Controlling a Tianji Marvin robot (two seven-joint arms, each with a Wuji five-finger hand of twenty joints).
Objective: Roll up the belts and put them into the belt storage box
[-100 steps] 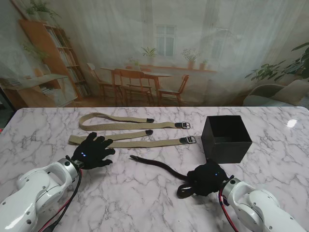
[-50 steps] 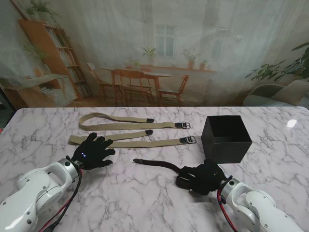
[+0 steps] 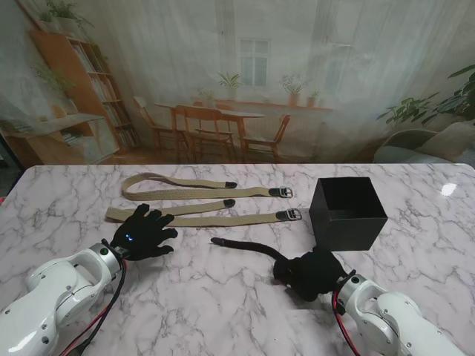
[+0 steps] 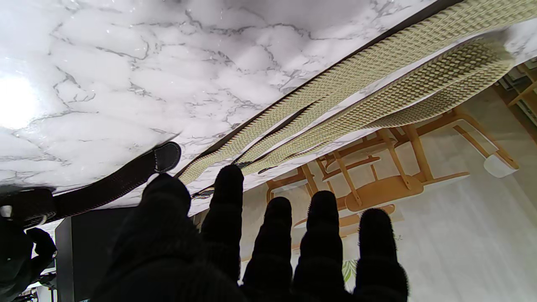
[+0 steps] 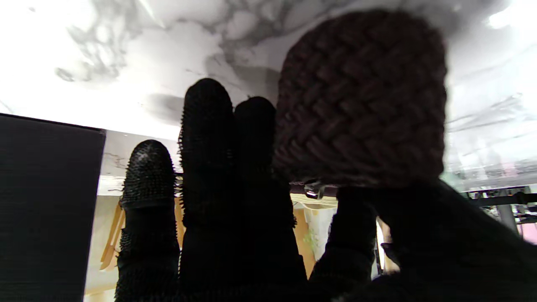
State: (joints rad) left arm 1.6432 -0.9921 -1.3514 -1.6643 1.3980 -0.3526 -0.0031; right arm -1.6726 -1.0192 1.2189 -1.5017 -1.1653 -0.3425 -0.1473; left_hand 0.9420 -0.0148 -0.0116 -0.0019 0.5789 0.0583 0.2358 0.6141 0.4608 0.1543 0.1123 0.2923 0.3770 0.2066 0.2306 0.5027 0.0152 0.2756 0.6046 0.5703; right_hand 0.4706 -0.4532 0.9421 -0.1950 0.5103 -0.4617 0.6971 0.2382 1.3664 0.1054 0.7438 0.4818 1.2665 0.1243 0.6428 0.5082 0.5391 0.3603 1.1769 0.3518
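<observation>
The right hand (image 3: 310,273) is curled around the rolled end of the dark belt (image 3: 249,248), whose tail points toward ten o'clock. The left hand (image 3: 142,233) rests flat with fingers spread, holding nothing. To roll well, I think it should keep turns tight, then go to the box (image 3: 347,213) at one o'clock.

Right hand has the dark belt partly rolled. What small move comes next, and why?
Probably keep rolling toward the free end. The right hand holds a rolled part of the dark belt, but a long tail lies flat on the table, so it is not ready for the black box. The left hand rests open beside the tan belts, away from the tail.
</observation>
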